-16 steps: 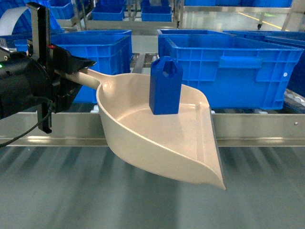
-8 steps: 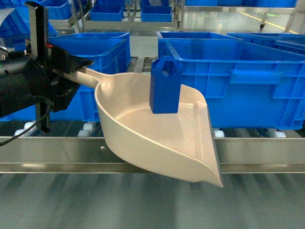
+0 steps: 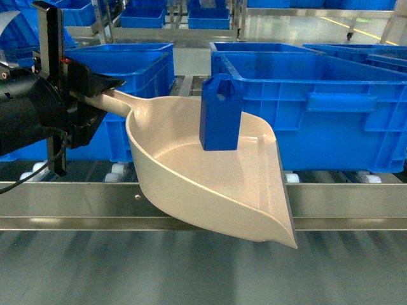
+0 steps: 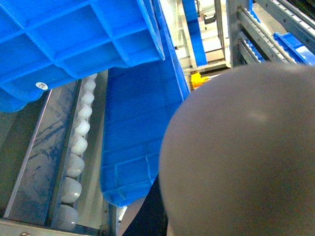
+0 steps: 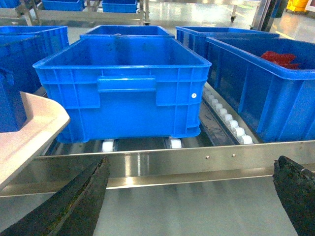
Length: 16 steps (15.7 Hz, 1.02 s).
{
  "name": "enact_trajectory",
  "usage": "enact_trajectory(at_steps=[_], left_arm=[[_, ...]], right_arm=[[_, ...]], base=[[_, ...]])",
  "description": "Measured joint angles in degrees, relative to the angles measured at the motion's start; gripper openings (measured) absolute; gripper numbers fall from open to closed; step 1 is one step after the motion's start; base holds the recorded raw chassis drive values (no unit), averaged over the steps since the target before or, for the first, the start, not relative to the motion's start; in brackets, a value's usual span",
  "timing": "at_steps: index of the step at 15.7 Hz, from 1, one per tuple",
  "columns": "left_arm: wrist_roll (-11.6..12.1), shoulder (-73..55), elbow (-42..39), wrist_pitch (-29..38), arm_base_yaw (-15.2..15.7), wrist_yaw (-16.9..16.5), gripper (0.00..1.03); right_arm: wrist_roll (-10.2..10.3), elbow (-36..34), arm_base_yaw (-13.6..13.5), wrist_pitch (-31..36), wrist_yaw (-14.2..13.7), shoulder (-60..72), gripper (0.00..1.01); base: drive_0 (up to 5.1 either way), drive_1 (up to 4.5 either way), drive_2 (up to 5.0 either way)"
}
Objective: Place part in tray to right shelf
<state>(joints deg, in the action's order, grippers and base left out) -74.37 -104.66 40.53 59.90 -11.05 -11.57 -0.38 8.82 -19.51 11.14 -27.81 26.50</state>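
Blue part (image 3: 220,114) upright in tray (image 3: 210,184); left gripper (image 3: 95,89) apparently clamping handle.

We're looking up close at a big grey rounded shape (image 4: 241,157), blurred, and it fills the right and lower part of the view; we can't tell what it is. To the left, a row of white rollers (image 4: 78,147) runs from near to far along a metal track (image 4: 34,157). Above them sits a blue crate (image 4: 74,44), ribbed underside showing. A second blue crate (image 4: 138,132) stands just right of the rollers.
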Motion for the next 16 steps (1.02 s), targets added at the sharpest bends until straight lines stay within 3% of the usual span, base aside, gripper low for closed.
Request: enact_trajectory(at_steps=[16], left_arm=[[0.0, 0.0, 0.0, -0.02, 0.0, 0.0, 0.14]], right_arm=[[0.0, 0.0, 0.0, 0.0, 0.0, 0.0, 0.98]], base=[[0.0, 0.0, 0.0]])
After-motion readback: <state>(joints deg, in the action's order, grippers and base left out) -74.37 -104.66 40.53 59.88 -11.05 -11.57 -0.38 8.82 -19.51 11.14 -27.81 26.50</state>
